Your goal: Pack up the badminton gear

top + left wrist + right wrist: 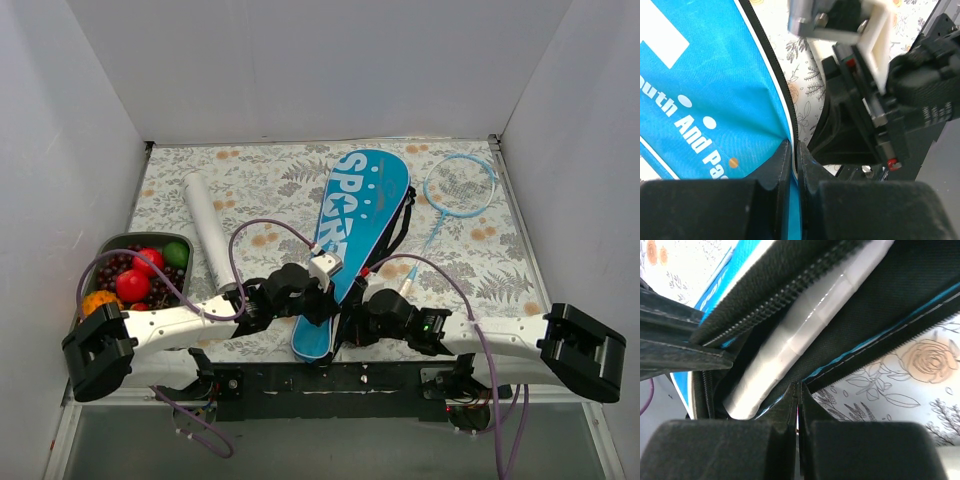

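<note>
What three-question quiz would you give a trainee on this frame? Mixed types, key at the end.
1. True or false: the white tube lies on the table, outside the fruit tray.
2. The left gripper is shut on: A the edge of the blue cover; B a fruit; C nothing.
3. Name the gear item lying right of the blue cover in the top view.
Key: 1 true; 2 A; 3 the light-blue racket.

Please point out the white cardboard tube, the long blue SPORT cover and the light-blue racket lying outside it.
White cardboard tube (210,230): top view, middle of its body.
Long blue racket-shaped cover (370,195): top view, its wide head.
Light-blue-framed racket (460,185): top view, strings of head.
</note>
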You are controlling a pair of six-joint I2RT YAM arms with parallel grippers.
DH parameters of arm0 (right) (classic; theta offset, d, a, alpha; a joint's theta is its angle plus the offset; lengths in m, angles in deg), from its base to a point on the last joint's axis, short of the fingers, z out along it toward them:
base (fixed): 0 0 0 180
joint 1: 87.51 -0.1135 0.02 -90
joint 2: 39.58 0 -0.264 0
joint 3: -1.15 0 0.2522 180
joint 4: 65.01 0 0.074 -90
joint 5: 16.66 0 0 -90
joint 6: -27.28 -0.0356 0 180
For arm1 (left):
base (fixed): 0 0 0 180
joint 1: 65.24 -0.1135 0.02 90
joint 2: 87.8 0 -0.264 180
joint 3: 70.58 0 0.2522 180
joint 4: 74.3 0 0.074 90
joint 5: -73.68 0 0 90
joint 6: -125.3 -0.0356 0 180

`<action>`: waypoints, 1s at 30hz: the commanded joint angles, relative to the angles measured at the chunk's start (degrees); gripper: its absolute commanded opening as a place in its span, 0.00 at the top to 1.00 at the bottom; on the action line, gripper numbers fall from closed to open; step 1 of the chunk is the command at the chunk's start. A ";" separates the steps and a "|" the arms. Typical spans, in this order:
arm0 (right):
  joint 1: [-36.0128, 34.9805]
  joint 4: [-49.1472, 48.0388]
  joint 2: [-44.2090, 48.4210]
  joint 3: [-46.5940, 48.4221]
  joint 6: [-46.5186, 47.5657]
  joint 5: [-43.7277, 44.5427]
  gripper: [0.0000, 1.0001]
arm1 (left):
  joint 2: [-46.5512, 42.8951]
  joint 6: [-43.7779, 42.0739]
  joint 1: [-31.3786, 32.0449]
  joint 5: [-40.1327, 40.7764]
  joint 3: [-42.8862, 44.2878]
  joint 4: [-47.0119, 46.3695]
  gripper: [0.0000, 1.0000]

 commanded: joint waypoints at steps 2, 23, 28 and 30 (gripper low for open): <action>-1.39 -9.79 -4.47 3.42 -0.55 -2.51 0.99 | -3.03 0.49 0.27 0.32 0.06 -2.72 1.00; -1.74 -22.89 -13.17 1.58 -0.29 -2.34 0.99 | -3.82 3.30 0.18 0.49 -1.52 -4.31 1.00; -2.18 -22.28 -11.78 0.27 -0.20 -0.76 0.99 | -4.61 3.30 0.18 0.93 -1.70 -3.43 1.00; -2.18 -23.50 -11.60 -0.88 -0.37 -0.14 0.99 | -4.87 3.30 0.27 0.93 -1.96 -3.86 1.00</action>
